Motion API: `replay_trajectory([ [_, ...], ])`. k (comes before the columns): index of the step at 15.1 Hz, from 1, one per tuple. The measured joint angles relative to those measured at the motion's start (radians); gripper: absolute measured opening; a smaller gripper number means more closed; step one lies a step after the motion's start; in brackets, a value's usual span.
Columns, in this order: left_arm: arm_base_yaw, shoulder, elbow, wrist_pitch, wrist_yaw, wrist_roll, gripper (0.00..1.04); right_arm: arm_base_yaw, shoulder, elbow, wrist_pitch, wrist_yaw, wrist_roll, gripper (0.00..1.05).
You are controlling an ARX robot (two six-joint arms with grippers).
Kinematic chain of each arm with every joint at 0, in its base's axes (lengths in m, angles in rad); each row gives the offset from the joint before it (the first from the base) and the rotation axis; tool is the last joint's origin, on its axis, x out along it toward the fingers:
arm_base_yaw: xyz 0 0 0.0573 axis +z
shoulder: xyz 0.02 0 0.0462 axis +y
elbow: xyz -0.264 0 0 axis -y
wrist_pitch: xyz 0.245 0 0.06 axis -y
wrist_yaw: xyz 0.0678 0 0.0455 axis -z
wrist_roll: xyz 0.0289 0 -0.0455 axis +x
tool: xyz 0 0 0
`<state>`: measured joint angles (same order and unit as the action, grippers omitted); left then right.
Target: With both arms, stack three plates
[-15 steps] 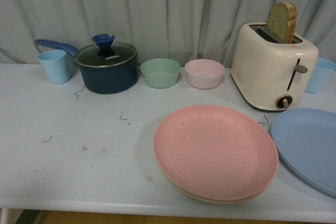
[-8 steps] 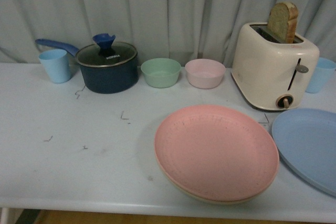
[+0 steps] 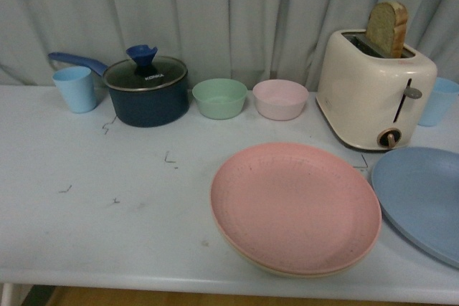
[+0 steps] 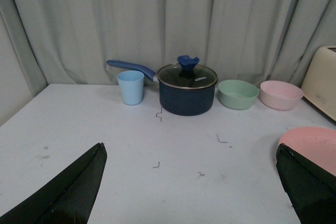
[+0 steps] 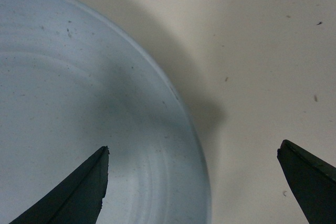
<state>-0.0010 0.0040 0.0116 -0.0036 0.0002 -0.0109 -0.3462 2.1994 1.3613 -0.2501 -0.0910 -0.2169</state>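
Note:
In the front view the pink plate (image 3: 295, 206) lies at the table's front centre, on top of the beige plate, whose rim (image 3: 283, 271) peeks out along the near edge. The blue plate (image 3: 423, 198) lies flat to its right, partly cut off by the frame. Neither arm shows in the front view. My left gripper (image 4: 190, 150) is open over bare table, with the pink plate's edge (image 4: 312, 141) beside one finger. My right gripper (image 5: 193, 153) is open just above the blue plate's rim (image 5: 181, 108), one finger over the plate and the other over the table.
Along the back stand a light blue cup (image 3: 74, 89), a dark blue lidded pot (image 3: 145, 91), a green bowl (image 3: 219, 98), a pink bowl (image 3: 280, 99), a cream toaster (image 3: 374, 91) with a bread slice, and another blue cup (image 3: 437, 101). A curtain hangs behind.

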Motion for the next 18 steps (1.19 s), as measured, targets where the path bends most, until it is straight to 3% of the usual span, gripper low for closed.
replay_trajectory([
  [4, 0.000, 0.000, 0.000, 0.000, 0.000, 0.000, 0.98, 0.007, 0.028, 0.016, -0.009, 0.019, 0.000, 0.96],
  [9, 0.000, 0.000, 0.000, 0.000, 0.000, 0.000, 0.98, 0.006, 0.045, 0.021, -0.011, 0.035, 0.002, 0.77],
  [12, 0.000, 0.000, 0.000, 0.000, 0.000, 0.000, 0.98, -0.001, 0.052, 0.025, -0.009, 0.042, 0.003, 0.42],
  [14, 0.000, 0.000, 0.000, 0.000, 0.000, 0.000, 0.98, -0.009, 0.052, 0.023, -0.002, 0.042, 0.003, 0.26],
  [15, 0.000, 0.000, 0.000, 0.000, 0.000, 0.000, 0.98, -0.061, -0.026, -0.064, 0.041, -0.021, 0.003, 0.04],
  [18, 0.000, 0.000, 0.000, 0.000, 0.000, 0.000, 0.98, -0.122, -0.148, -0.171, 0.057, -0.047, -0.009, 0.03],
])
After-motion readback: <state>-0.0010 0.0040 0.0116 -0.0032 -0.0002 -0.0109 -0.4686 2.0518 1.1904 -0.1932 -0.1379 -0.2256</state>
